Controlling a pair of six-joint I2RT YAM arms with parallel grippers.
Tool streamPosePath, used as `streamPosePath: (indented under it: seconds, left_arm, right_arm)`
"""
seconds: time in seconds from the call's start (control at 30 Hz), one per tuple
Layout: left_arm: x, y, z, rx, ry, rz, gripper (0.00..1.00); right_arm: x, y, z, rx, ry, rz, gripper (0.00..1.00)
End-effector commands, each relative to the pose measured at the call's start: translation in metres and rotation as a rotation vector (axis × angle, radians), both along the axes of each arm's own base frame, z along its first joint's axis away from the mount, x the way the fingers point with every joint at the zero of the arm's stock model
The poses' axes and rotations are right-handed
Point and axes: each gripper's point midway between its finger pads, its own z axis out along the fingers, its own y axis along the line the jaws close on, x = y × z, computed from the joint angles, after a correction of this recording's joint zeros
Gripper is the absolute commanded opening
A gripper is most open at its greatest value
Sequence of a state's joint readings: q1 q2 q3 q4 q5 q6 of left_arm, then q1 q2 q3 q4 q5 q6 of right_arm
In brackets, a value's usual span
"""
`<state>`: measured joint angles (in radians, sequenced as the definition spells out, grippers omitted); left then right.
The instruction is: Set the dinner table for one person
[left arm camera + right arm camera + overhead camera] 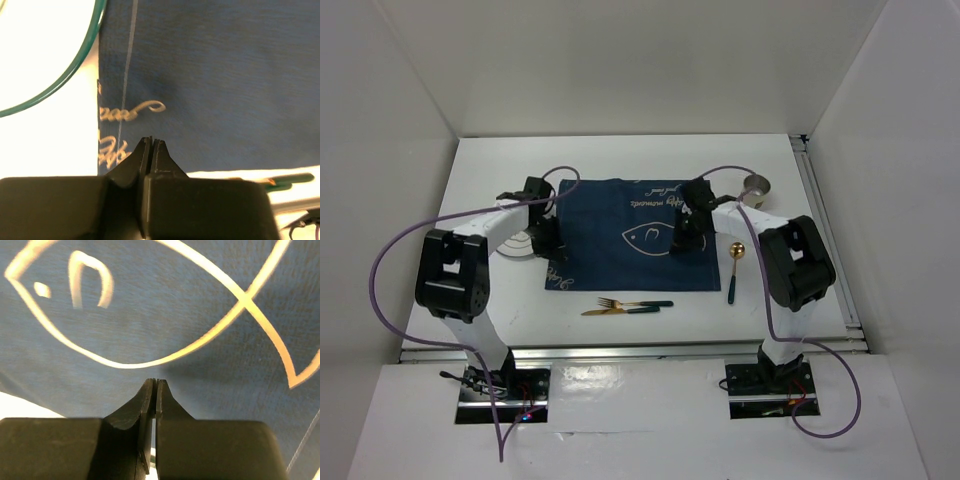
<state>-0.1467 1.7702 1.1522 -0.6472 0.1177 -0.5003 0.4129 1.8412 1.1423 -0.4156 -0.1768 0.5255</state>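
- Left hand (152, 141): fingers pressed together, nothing visible between them. It is low over the mat (620, 225), just inside the mat's left edge.
- Right hand (155, 381): also pressed together and bare. It is over the fish drawing (150, 305), towards the mat's right side.
- Tabletop (650, 152): directly beneath both my hands, carrying the mat. Bare white shows just outboard of my left hand.
- Plate (518, 243): just outboard of my left hand, its green rim close to the mat's edge, partly under my left arm.
- Fork (616, 302) and knife (605, 312): behind both hands and between them, just off the mat's near edge.
- Spoon (735, 265): behind and outboard of my right hand, beside the mat.
- Cup (757, 184): ahead and outboard of my right hand.
- Step, as I judge it: the mat is laid but sits slightly skewed, so I take the job to be squaring and flattening it before the plate goes on.
- Technique: bear down evenly with both hands and shift them together, so the cloth slides rather than bunches. Keep my left hand clear of the plate rim.
- Not resolved: whether either hand's fingertips actually touch the cloth.
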Motion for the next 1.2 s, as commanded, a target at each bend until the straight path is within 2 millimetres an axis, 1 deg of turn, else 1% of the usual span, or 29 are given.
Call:
streamPosePath:
  seconds: [0.0, 0.03, 0.07, 0.1, 0.13, 0.2, 0.23, 0.27, 0.3, 0.33, 0.37, 0.4, 0.43, 0.47, 0.5, 0.53, 0.57, 0.6, 0.63, 0.7, 0.77, 0.87, 0.9, 0.93, 0.97, 1.0, 1.07, 1.13, 1.17]
  left_arm:
    - [0.021, -0.008, 0.058, -0.039, -0.140, -0.014, 0.14]
    - [0.023, -0.008, 0.067, -0.042, -0.160, -0.015, 0.18]
    - [0.024, -0.008, 0.076, -0.044, -0.177, -0.015, 0.22]
    - [0.023, -0.008, 0.089, -0.047, -0.196, -0.015, 0.28]
    - [0.030, -0.007, 0.104, -0.040, -0.234, -0.010, 0.36]
    - [0.036, 0.000, 0.121, -0.006, -0.289, -0.007, 0.39]
    - [0.040, 0.011, 0.122, 0.055, -0.308, 0.004, 0.39]
    - [0.041, 0.019, 0.126, 0.096, -0.327, 0.022, 0.40]
    - [0.044, 0.031, 0.126, 0.139, -0.332, 0.053, 0.40]
    - [0.043, 0.050, 0.127, 0.174, -0.343, 0.102, 0.42]
    - [0.044, 0.063, 0.127, 0.186, -0.351, 0.149, 0.44]
    - [0.044, 0.072, 0.127, 0.181, -0.356, 0.200, 0.64]
    - [0.042, 0.084, 0.121, 0.182, -0.356, 0.243, 0.80]
    - [0.039, 0.097, 0.124, 0.138, -0.366, 0.285, 0.97]
    - [0.039, 0.103, 0.118, 0.114, -0.360, 0.304, 1.00]
    - [0.031, 0.118, 0.111, 0.108, -0.342, 0.352, 1.00]
    - [0.028, 0.123, 0.105, 0.085, -0.327, 0.384, 1.00]
    - [0.030, 0.121, 0.106, 0.022, -0.350, 0.394, 1.00]
    - [0.021, 0.122, 0.088, -0.009, -0.313, 0.414, 1.00]
    - [0.020, 0.130, 0.082, -0.084, -0.328, 0.476, 1.00]
    - [0.010, 0.136, 0.062, -0.117, -0.288, 0.529, 1.00]
    - [0.012, 0.131, 0.045, -0.199, -0.279, 0.561, 0.99]
    - [0.014, 0.131, 0.041, -0.208, -0.274, 0.581, 0.97]
    - [0.015, 0.135, 0.039, -0.210, -0.285, 0.598, 0.95]
    - [0.018, 0.134, 0.030, -0.223, -0.283, 0.605, 0.92]
    - [0.020, 0.133, 0.028, -0.255, -0.288, 0.620, 0.90]
    - [0.025, 0.139, 0.016, -0.272, -0.301, 0.659, 0.87]
    - [0.029, 0.138, 0.010, -0.314, -0.302, 0.688, 0.82]
    - [0.030, 0.139, 0.001, -0.314, -0.298, 0.690, 0.81]
  right_arm:
    - [0.029, 0.016, 0.057, 0.004, -0.120, 0.034, 0.03]
    - [0.035, 0.017, 0.070, 0.004, -0.152, 0.037, 0.05]
    - [0.037, 0.017, 0.076, 0.001, -0.159, 0.047, 0.09]
    - [0.040, 0.019, 0.083, 0.005, -0.169, 0.047, 0.16]
    - [0.046, 0.022, 0.101, 0.021, -0.207, 0.045, 0.21]
    - [0.044, 0.025, 0.115, 0.029, -0.236, 0.063, 0.28]
    - [0.046, 0.025, 0.130, 0.044, -0.269, 0.061, 0.33]
    - [0.045, 0.025, 0.137, 0.050, -0.284, 0.061, 0.40]
    - [0.041, 0.023, 0.138, 0.050, -0.284, 0.061, 0.43]
    - [0.036, 0.021, 0.136, 0.044, -0.282, 0.068, 0.50]
    - [0.032, 0.019, 0.145, 0.053, -0.302, 0.068, 0.55]
    - [0.030, 0.016, 0.146, 0.046, -0.306, 0.062, 0.59]
    - [0.025, 0.011, 0.141, 0.031, -0.298, 0.056, 0.64]
    - [0.021, 0.009, 0.146, 0.037, -0.311, 0.055, 0.70]
    - [0.019, 0.005, 0.144, 0.020, -0.316, 0.054, 0.73]
    - [0.015, 0.000, 0.138, 0.004, -0.306, 0.049, 0.76]
    - [0.011, -0.001, 0.133, -0.004, -0.288, 0.050, 0.78]
    - [0.009, -0.003, 0.134, -0.008, -0.294, 0.058, 0.78]
    - [0.007, -0.004, 0.131, -0.011, -0.286, 0.059, 0.78]
    - [0.001, -0.006, 0.128, -0.017, -0.273, 0.060, 0.78]
    - [-0.004, -0.009, 0.122, -0.023, -0.259, 0.061, 0.78]
    - [-0.007, -0.010, 0.125, -0.019, -0.267, 0.060, 0.79]
    - [-0.007, -0.010, 0.129, -0.015, -0.277, 0.060, 0.79]
    - [-0.007, -0.010, 0.129, -0.015, -0.277, 0.060, 0.79]
    - [-0.007, -0.010, 0.129, -0.015, -0.277, 0.060, 0.79]
    - [-0.007, -0.010, 0.129, -0.015, -0.277, 0.060, 0.79]
    - [-0.008, -0.013, 0.127, -0.027, -0.272, 0.055, 0.79]
    - [-0.010, -0.014, 0.130, -0.027, -0.272, 0.055, 0.79]
    - [-0.008, -0.013, 0.133, -0.024, -0.280, 0.054, 0.79]
